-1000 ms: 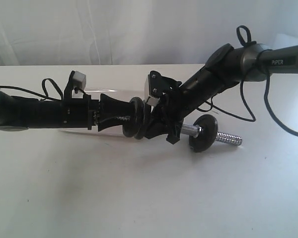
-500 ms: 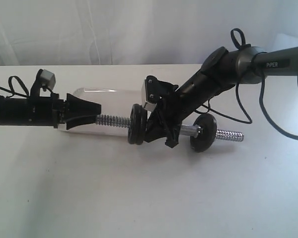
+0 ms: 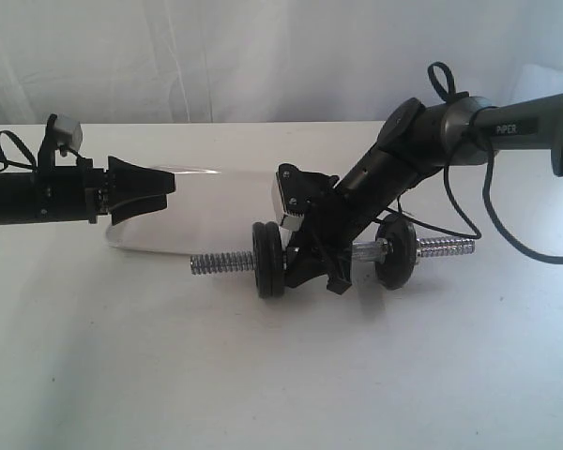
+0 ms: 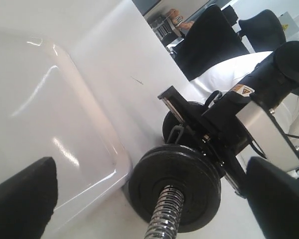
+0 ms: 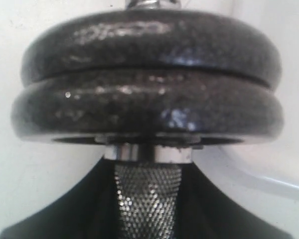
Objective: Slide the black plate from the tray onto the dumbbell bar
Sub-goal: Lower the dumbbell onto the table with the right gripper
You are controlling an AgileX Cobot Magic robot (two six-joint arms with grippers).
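Note:
The dumbbell bar (image 3: pixel 220 263) lies about level, low over the table in front of the tray (image 3: pixel 206 211). My right gripper (image 3: pixel 321 260) is shut on its knurled middle (image 5: pixel 147 199). The black plate (image 3: pixel 264 260) sits on the bar, pressed flat against a second black disc (image 3: pixel 278 260); both fill the right wrist view, the black plate (image 5: pixel 149 40) being the farther one. A third disc (image 3: pixel 395 248) is on the bar's other end. My left gripper (image 3: pixel 164 187) hangs open and empty over the tray's left part, well clear of the bar. Its fingers (image 4: pixel 20 199) frame the plate (image 4: pixel 189 184).
The bar's bare threaded end (image 4: pixel 162 219) points toward the left wrist camera, with the tray's rounded rim (image 4: pixel 117 169) just beside the discs. The right arm (image 3: pixel 422 131) slopes down from the upper right, trailing cables. A white curtain hangs behind the table.
My left gripper has moved away from the black plate and drawn back to the left. The plate stays on the bar. The right arm has lowered and levelled the bar.

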